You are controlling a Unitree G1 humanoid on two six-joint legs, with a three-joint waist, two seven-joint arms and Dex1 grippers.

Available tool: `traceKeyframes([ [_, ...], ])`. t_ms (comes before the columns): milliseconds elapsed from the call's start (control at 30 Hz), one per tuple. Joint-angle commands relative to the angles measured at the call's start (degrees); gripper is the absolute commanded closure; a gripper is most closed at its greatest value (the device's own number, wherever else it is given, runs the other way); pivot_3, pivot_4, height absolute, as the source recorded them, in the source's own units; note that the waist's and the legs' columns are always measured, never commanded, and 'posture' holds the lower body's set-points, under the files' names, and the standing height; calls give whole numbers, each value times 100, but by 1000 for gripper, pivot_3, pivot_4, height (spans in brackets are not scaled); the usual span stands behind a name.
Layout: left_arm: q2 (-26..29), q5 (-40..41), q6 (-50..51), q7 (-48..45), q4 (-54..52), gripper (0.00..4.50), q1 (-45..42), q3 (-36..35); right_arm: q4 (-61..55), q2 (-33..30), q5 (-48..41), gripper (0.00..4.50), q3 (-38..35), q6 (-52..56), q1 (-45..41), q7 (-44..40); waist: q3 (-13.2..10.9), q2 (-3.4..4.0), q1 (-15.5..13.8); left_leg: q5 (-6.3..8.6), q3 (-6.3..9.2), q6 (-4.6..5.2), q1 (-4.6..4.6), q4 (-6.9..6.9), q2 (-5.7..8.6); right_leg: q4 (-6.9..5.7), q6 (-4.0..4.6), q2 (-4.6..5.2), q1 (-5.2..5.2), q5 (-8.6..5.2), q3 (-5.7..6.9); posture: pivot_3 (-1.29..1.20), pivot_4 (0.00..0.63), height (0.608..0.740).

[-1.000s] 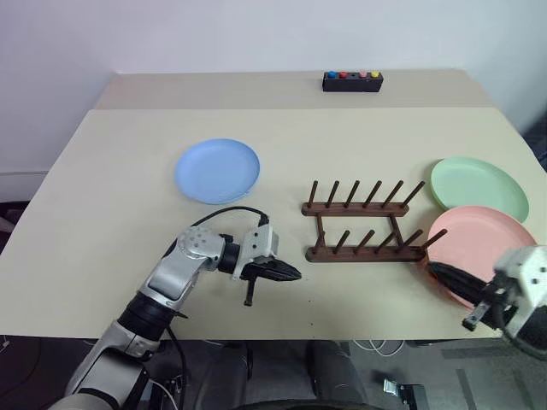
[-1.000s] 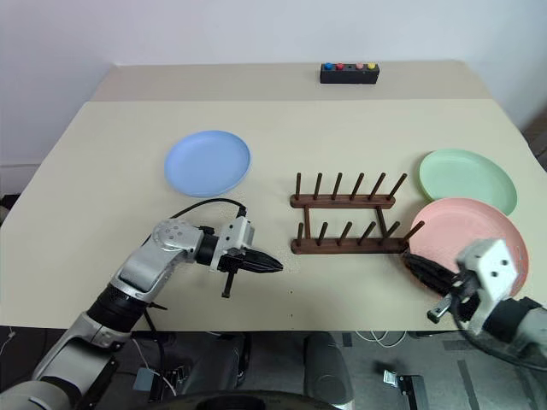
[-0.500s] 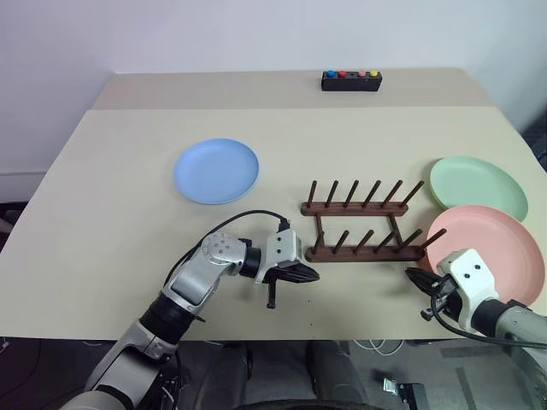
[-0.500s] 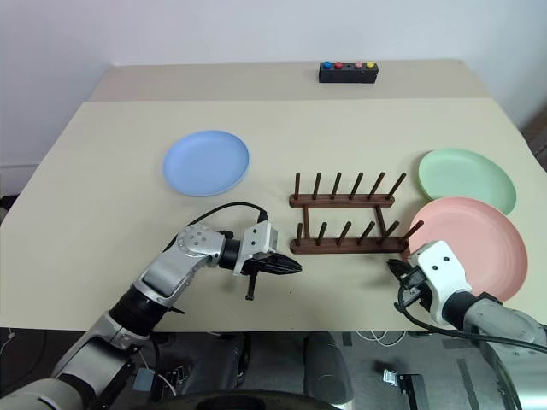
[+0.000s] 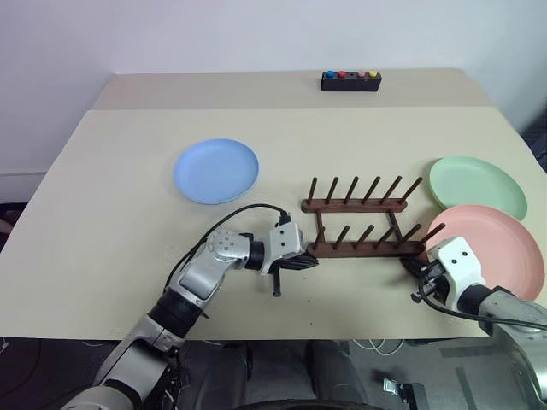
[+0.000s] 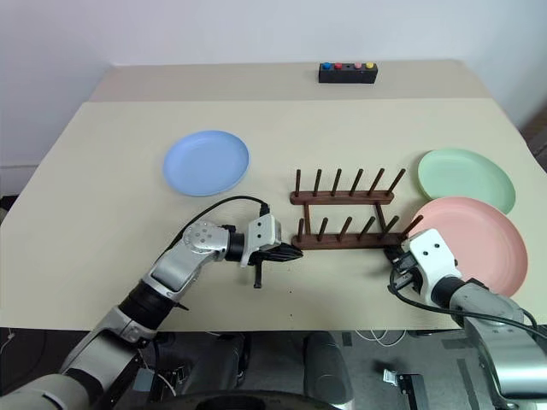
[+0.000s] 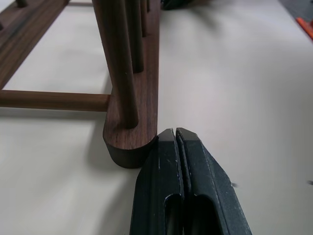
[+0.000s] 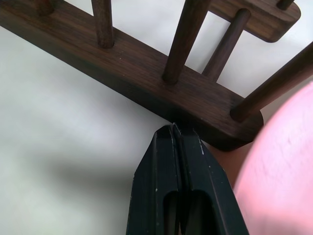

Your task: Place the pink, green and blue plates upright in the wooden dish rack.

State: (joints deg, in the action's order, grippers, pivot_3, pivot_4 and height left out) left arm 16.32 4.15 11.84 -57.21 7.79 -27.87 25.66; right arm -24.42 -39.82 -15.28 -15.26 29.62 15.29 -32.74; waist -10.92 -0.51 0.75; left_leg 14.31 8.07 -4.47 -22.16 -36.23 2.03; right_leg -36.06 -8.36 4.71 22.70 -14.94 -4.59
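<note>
Rack [image 5: 363, 226] lies lengthwise between our closed, empty tools: left tool [image 5: 306, 262] at its left end, right tool [image 5: 414, 268] at its right, beside the pink plate [image 5: 500, 256].

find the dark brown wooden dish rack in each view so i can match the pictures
Left eye view: the dark brown wooden dish rack sits right of centre on the table.
Right eye view: the same place, between the two arms.
Left wrist view: one rounded rail end, close up, at the tip of the shut left end effector.
Right wrist view: a pegged rail crosses above the shut right end effector.
Shared landmark: the salmon pink round plastic plate by the rack's right end.
</note>
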Motion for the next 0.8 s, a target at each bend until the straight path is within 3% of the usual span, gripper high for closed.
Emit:
traceKeyframes([
  [33, -59, -46, -171, 138, 103, 4478, -130, -151, 22, 55, 73, 4493, 30, -110, -115, 35, 0, 0, 0, 0, 0, 0, 0, 0, 0, 0, 0, 0, 0, 0, 0, 0, 150, 740],
  [800, -243, -199, -755, 461, 1100, 4478, -524, -395, 984, 44, 521, 4493, 438, -645, -1205, -9, 1, 1, 6, 0, 0, 0, 3, -1, 1, -4, -1, 0, 0, 1, 0, 0, 150, 740],
])
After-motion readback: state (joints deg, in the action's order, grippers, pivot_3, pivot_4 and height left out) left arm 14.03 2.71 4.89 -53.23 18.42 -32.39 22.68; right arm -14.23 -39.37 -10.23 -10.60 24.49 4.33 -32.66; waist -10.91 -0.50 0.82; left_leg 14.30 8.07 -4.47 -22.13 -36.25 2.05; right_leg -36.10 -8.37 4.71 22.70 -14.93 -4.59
